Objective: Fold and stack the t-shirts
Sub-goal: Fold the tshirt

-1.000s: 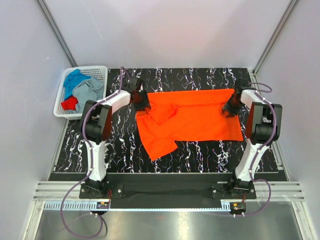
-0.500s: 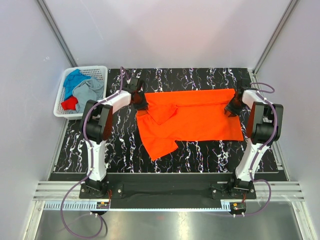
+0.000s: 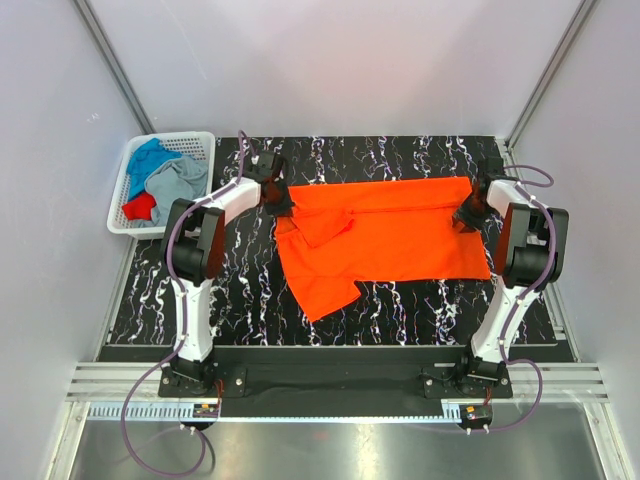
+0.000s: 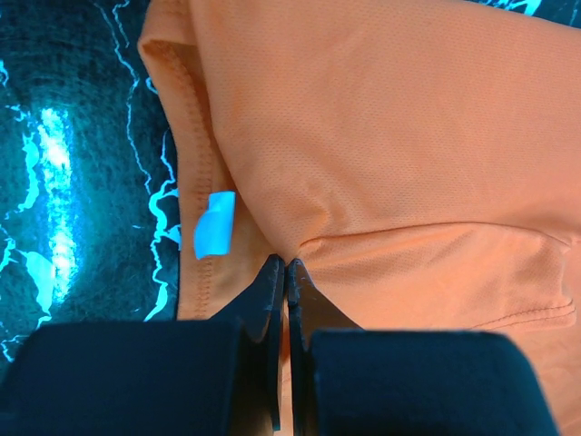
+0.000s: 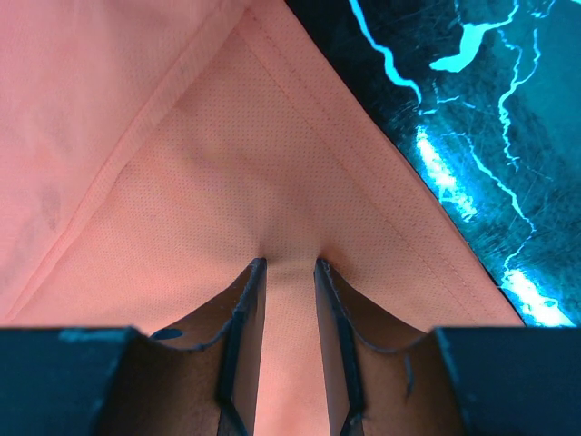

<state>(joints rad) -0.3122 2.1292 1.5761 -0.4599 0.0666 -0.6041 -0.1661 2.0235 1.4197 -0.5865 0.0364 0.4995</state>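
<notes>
You are pinching the orange t-shirt (image 3: 385, 235) at its left end. In the top view it is lying spread across the middle of the desk (image 3: 240, 290), long side running left to right. One sleeve is flopping toward the lower left and another flap is lying folded over near the shirt's left part.

Your left jaws are pressing together on a thin pucker of cloth at the shirt's upper left edge. In the left wrist view the fabric is gathering into creases right at the tips, and the white label (image 4: 214, 224) is sitting just left of them beside the stitched edge.

Your right jaws are standing slightly apart, resting on the orange cloth near the shirt's upper right corner. In the right wrist view the hem is running diagonally above the tips.

The blue t-shirt (image 3: 150, 158), grey t-shirt (image 3: 178, 180) and red t-shirt (image 3: 140, 208) are lying heaped in the white basket (image 3: 125, 185), upper left of the top view, just off the desk's left edge.
</notes>
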